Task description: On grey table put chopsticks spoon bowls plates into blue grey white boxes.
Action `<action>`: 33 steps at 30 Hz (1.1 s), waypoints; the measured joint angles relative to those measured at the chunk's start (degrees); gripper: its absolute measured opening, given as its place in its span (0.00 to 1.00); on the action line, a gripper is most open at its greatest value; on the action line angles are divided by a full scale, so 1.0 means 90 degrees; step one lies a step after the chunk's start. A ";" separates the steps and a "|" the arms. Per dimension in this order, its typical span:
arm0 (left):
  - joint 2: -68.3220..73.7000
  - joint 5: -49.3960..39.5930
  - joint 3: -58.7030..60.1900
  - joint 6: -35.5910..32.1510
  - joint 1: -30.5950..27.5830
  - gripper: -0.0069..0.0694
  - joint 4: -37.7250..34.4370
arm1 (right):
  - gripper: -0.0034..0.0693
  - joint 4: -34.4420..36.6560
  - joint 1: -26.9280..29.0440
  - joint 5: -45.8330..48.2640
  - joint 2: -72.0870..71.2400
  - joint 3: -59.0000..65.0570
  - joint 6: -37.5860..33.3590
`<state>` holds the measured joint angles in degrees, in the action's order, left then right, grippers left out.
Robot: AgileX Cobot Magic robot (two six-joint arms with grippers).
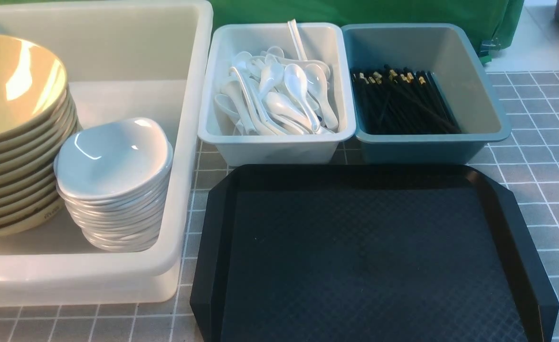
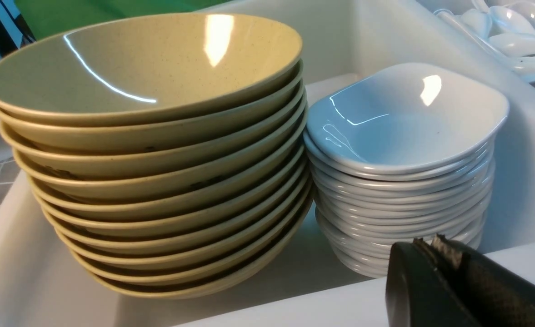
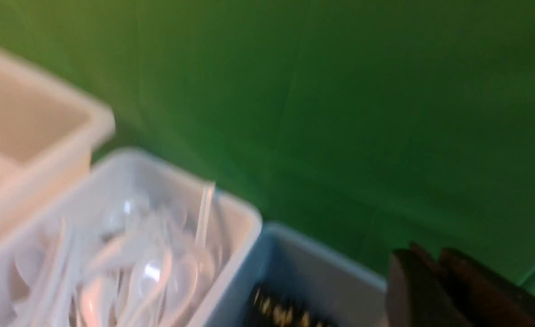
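Observation:
A stack of yellow-green bowls [image 1: 13, 133] and a stack of white plates [image 1: 113, 185] stand in the big white tub [image 1: 118, 275]. They also show in the left wrist view as bowls [image 2: 149, 150] and plates [image 2: 403, 154]. White spoons [image 1: 279, 95] fill the pale grey-white bin [image 1: 279, 147]. Black chopsticks [image 1: 402, 102] lie in the blue bin [image 1: 426, 147]. No gripper shows in the front view. My left gripper [image 2: 431, 243] is shut and empty in front of the tub's near rim, close to the plates. My right gripper [image 3: 431, 256] is shut and empty, in front of the bins; that view is blurred.
A black tray [image 1: 369, 256] lies empty on the grey table [image 1: 545, 156] in front of the two small bins. A green backdrop [image 1: 355, 12] stands behind the bins. The spoon bin also shows in the right wrist view [image 3: 231, 222].

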<state>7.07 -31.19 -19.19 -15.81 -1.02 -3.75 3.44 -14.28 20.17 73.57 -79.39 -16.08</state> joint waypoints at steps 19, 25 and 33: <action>0.0000 0.0000 0.0000 0.0000 0.0000 0.08 0.0000 | 0.09 0.0000 -0.0061 -0.3331 -0.5744 0.8587 -0.0309; 0.0000 0.0007 0.0000 0.0000 0.0000 0.08 0.0000 | 0.10 0.0028 -0.0061 -0.1829 -0.6335 0.9005 0.0268; 0.0000 -0.0001 0.0000 -0.0006 0.0002 0.08 0.0005 | 0.10 -0.0228 0.0734 -0.1128 -0.7480 0.9011 0.1413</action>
<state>7.07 -31.19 -19.19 -15.86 -1.00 -3.70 1.39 -7.67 10.02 6.25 1.71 -3.36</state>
